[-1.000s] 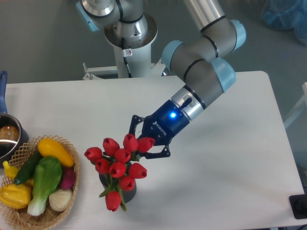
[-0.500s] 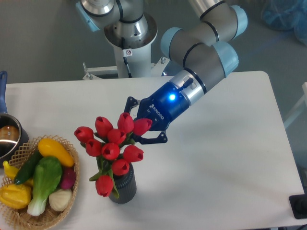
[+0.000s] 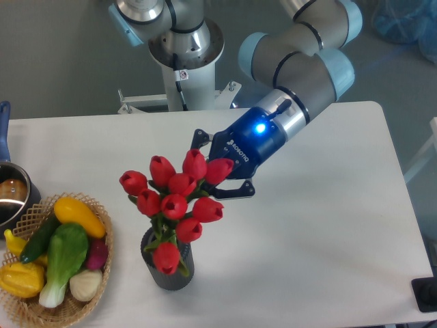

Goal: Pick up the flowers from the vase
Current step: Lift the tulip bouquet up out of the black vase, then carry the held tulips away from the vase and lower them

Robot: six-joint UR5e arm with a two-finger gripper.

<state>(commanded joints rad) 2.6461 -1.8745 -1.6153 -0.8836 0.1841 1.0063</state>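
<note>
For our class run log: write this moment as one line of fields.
phase: lifting | claw: shut on flowers | stems: partly in vase | vase: upright on table

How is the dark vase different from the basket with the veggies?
The vase is dark grey, ribbed and a narrow upright cylinder; the basket is pale woven wicker, wide and shallow. The vase holds red flowers, gripped by the gripper; the basket holds vegetables lying loose, untouched. Both stand on the white table.
</note>
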